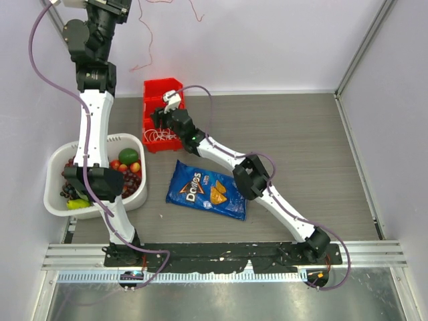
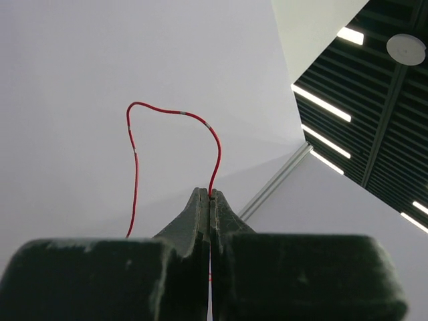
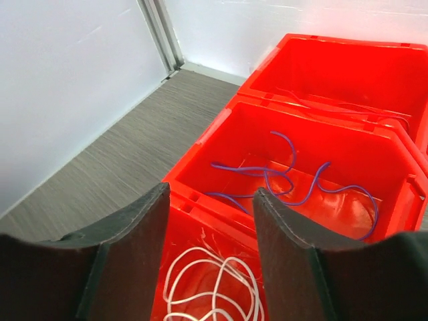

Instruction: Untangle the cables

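Glossy plastic bin [image 3: 207,137], smooth cables [image 3: 266,175], matt table [image 3: 134,134]

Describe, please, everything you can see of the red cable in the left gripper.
The red cable is a thin cord with small pale bands along it. The shut left gripper pinches one part of it. From there, in the wrist view, it rises, arches over and runs back down past the gripper, raised against the white wall. Nothing else visibly touches it.

A red cable [image 2: 160,108] is marked with small grey bands. A bluish-purple cable [image 3: 267,172] and a white cable [image 3: 212,292] are held in bright red bins [image 3: 200,150]. The surface [image 3: 127,134] is patterned in grey wood grain, and the chip bag [image 1: 206,189] is printed blue.
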`<state>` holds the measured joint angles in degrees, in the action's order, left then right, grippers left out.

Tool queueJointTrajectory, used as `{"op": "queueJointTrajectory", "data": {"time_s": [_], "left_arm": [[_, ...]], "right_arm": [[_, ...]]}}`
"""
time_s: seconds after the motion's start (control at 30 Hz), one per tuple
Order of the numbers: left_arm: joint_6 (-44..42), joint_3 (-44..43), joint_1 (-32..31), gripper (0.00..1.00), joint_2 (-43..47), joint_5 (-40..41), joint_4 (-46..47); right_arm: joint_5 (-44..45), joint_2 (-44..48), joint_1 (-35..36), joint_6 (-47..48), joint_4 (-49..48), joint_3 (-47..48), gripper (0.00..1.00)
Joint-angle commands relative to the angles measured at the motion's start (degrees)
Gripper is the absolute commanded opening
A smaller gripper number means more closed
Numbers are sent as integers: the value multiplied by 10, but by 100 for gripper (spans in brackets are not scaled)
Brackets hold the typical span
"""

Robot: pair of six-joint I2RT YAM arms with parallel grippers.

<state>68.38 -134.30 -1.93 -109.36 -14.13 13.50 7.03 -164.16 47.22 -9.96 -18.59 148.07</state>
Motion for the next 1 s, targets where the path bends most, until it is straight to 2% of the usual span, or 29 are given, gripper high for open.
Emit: {"op": "queueJointTrajectory", "data": {"time_s": [0.0, 0.13, 0.27, 0.43, 0.6, 0.83, 0.97], "left_arm": [[-15, 32, 14, 0, 27, -21, 20], [-18, 78, 17, 0, 42, -20, 35], [-13, 100, 35, 0, 33, -33, 45], [2, 149, 34, 0, 13, -26, 101], [59, 185, 37, 0, -33, -16, 187], [160, 113, 34, 0, -175, -27, 271], [171, 138, 33, 0, -201, -8, 290]], "right_arm": [[-11, 108, -15, -37, 56, -27, 60], [-25, 201, -29, -62, 51, -150, 63], [-26, 291, -47, -80, 88, -224, 64], [-43, 430, -93, -143, 162, -338, 64], [-84, 586, -157, -129, 281, -489, 62], [-86, 827, -194, -96, 377, -724, 60], [-72, 950, -208, -106, 424, -786, 60]]}}
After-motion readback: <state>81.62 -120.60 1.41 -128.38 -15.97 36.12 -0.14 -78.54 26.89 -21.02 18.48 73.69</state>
